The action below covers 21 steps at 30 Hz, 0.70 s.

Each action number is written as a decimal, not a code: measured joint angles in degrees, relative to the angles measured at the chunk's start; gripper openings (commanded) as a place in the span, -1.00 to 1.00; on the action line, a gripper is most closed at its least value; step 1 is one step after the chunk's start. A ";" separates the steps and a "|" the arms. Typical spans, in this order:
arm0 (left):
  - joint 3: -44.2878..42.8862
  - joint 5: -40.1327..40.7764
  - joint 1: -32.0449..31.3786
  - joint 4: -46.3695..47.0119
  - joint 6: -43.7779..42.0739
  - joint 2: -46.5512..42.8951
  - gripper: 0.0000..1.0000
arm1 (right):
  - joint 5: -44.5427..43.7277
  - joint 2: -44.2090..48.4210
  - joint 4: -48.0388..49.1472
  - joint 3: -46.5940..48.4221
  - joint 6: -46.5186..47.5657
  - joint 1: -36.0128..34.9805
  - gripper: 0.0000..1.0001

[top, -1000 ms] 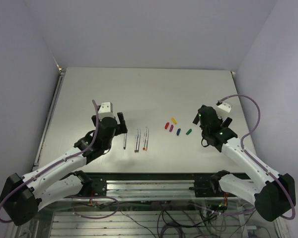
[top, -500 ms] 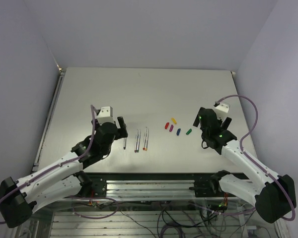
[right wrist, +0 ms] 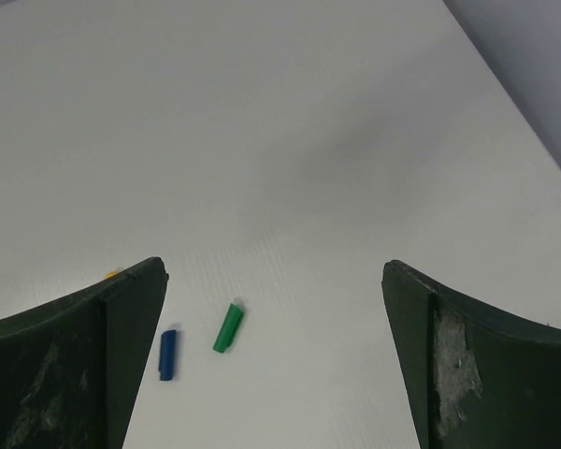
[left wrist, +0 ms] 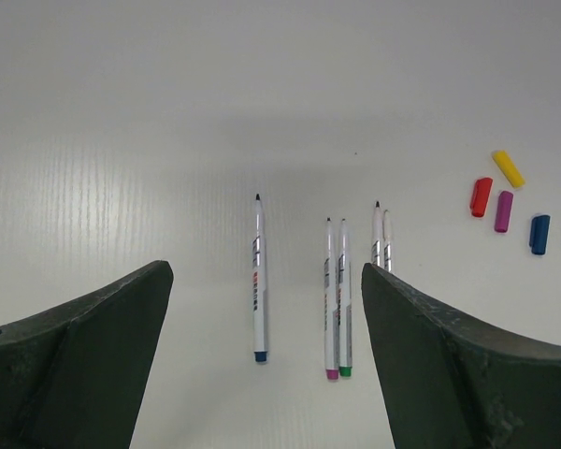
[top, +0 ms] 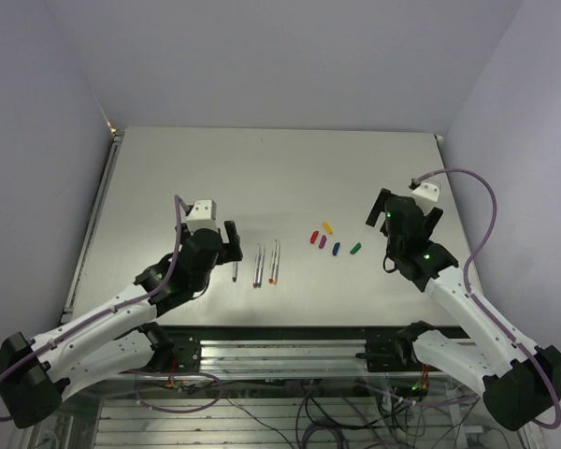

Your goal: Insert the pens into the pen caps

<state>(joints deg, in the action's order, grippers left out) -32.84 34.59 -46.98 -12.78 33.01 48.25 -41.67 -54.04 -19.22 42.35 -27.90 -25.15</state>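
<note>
A: Both arms have shifted over the last second. Left gripper [top: 232, 243] has come slightly nearer, its height unchanged. Right gripper [top: 407, 213] has pulled back from the caps [top: 332, 241] toward the table's [top: 262, 168] far right.

B: Is either one holding anything?

A: No. Left jaws stand wide apart, empty. Right jaws likewise, wide and empty.

B: Where are the pens [top: 258, 266]?

A: Five, flat on the table's near half, roughly parallel, all uncapped. The blue-ended pen [left wrist: 259, 290] lies alone on the left. In the left wrist view it lines up with the gap between the jaws. Right of it is a touching pair, the purple-ended pen [left wrist: 329, 299] and the green-ended pen [left wrist: 344, 295]. Further right lies a second pair [left wrist: 377, 229], its near ends hidden behind a jaw.

B: And the left gripper against them?

A: From above, it hangs over the far part of the blue-ended pen. It is not touching the pen.

B: Caps?

A: A loose cluster right of the pens, each one apart. Yellow cap [left wrist: 508, 168] lies farthest back, red cap [left wrist: 481, 196] and purple cap [left wrist: 503, 211] side by side, then blue cap [left wrist: 539, 234], with green cap [top: 355, 249] rightmost. Right gripper hangs right of and beyond the green cap, clear of it. Its wrist view shows the blue and green caps low on the left.
</note>
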 measured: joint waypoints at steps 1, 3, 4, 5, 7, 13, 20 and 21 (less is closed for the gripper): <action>-0.57 -0.04 0.00 -0.07 -0.02 0.68 0.87 | 0.42 0.44 0.50 0.00 0.46 0.02 1.00; -1.75 -0.17 0.00 0.04 -0.02 1.79 0.87 | 2.19 1.49 2.23 0.00 1.46 0.09 1.00; -2.16 -0.22 0.00 0.09 -0.02 2.12 0.86 | 3.10 1.90 3.13 0.00 1.95 0.11 1.00; -2.40 -0.35 0.00 0.33 -0.02 2.32 0.87 | 4.07 2.27 4.04 0.00 2.38 0.15 1.00; -2.43 -0.44 0.00 0.87 0.02 2.38 0.87 | 5.79 2.73 5.79 0.00 3.08 0.24 1.00; -2.34 -0.44 0.00 1.86 1.03 1.90 0.87 | 9.66 2.95 8.17 0.00 4.07 0.35 1.00; -0.24 0.09 0.00 2.71 2.56 -1.49 0.87 | 11.10 3.37 8.26 -0.20 4.04 0.35 1.00; 0.11 0.15 0.00 2.69 2.69 -1.66 0.87 | 11.28 3.69 8.24 -0.46 3.91 0.35 1.00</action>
<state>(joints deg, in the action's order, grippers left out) -32.73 34.74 -46.98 -10.09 35.70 46.59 -30.39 -50.35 -10.98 41.89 -23.99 -24.80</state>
